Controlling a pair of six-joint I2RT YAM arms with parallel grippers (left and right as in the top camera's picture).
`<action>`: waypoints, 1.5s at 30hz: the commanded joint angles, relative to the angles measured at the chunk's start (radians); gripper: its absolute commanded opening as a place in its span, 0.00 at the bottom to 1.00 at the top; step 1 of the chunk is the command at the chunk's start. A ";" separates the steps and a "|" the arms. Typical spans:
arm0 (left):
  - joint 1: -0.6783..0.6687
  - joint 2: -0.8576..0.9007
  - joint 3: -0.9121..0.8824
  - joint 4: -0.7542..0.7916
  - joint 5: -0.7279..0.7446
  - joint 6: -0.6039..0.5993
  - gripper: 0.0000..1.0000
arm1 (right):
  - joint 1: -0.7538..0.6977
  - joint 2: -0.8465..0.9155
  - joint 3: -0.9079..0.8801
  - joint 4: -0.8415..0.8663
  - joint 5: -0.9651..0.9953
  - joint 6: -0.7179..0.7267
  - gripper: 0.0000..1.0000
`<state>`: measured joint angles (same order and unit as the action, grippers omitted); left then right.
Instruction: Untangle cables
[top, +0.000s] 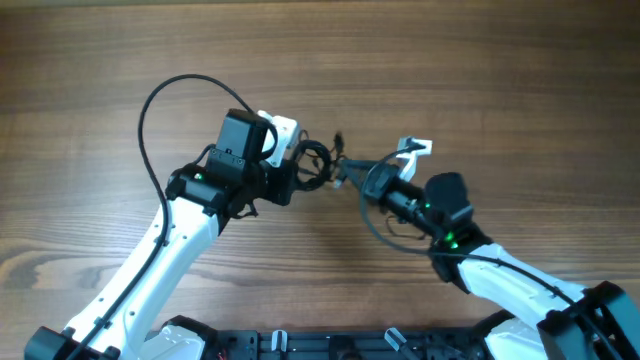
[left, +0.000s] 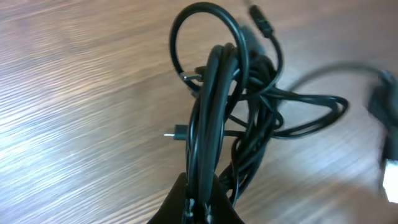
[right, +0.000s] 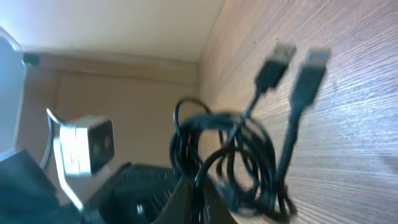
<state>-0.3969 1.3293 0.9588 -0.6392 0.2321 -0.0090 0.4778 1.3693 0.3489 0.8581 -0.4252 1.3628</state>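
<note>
Two jointed limbs, the left white-and-black arm (top: 165, 245) and the right white-and-black arm (top: 520, 280), are meeting over the brown wood-grain worktop (top: 480, 80). The tangle of thin black cables (top: 322, 165) is sitting between them, near the worktop's middle.

The left hand (left: 199, 202) is closing fully on several strands at once. The right hand (right: 200, 198) is clamping shut on a single thin strand. That, I judge, is the main risk: with the left hand gripping many strands, pulling apart is likely tightening the knot rather than freeing one cord. Such thin cords may also be slipping from the closed fingers.

The black USB plug (right: 273, 62), the blue-tipped USB plug (right: 311, 68) and the tiny silvery plug (left: 174, 134) are dangling loose. Any of them could be snagging in a loop once the strands are sliding.
</note>
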 joint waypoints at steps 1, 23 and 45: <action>0.005 -0.007 0.008 -0.024 0.172 0.159 0.04 | -0.081 -0.021 0.005 0.017 -0.039 0.078 0.04; 0.163 -0.007 0.008 0.024 0.444 0.368 0.04 | -0.165 -0.018 0.005 -0.286 0.076 0.137 0.21; 0.158 -0.007 0.008 0.128 0.301 0.368 0.04 | 0.055 -0.018 0.037 0.089 0.087 -0.016 0.53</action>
<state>-0.1894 1.3293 0.9630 -0.5186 0.5274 0.3466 0.4709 1.3590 0.3542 0.9375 -0.4664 1.3041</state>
